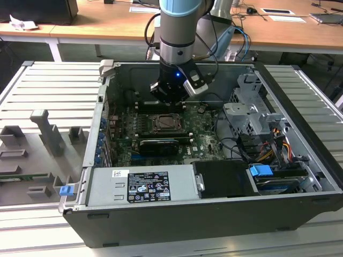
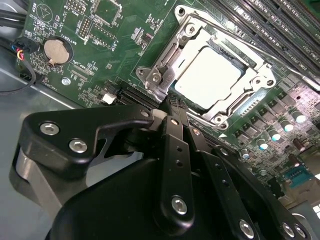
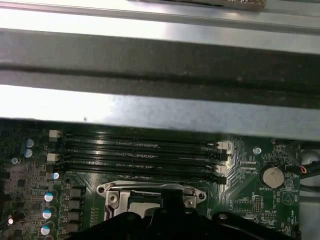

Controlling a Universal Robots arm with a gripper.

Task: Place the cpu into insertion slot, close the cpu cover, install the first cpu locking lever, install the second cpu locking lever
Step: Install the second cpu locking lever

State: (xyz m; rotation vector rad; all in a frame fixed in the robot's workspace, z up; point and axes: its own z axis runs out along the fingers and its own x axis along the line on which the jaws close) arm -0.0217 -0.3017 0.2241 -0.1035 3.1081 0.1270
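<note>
Second wrist view, cpu [image 2: 207, 77] under cpu cover [image 2: 165, 60]

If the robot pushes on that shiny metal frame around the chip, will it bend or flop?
Probably not flop: the cpu cover looks like thin stamped metal, so likely stiff yet springy. It lies flat around the cpu, held at its corners, so a push would likely barely shift it. The end effector sits at its edge.

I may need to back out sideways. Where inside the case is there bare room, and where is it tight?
Bare grey floor lies beside the board's coin battery edge. Tight: the end effector sits at the chip cover, memory slots run close behind, and the drive cage and cables crowd the exterior view's right.
</note>
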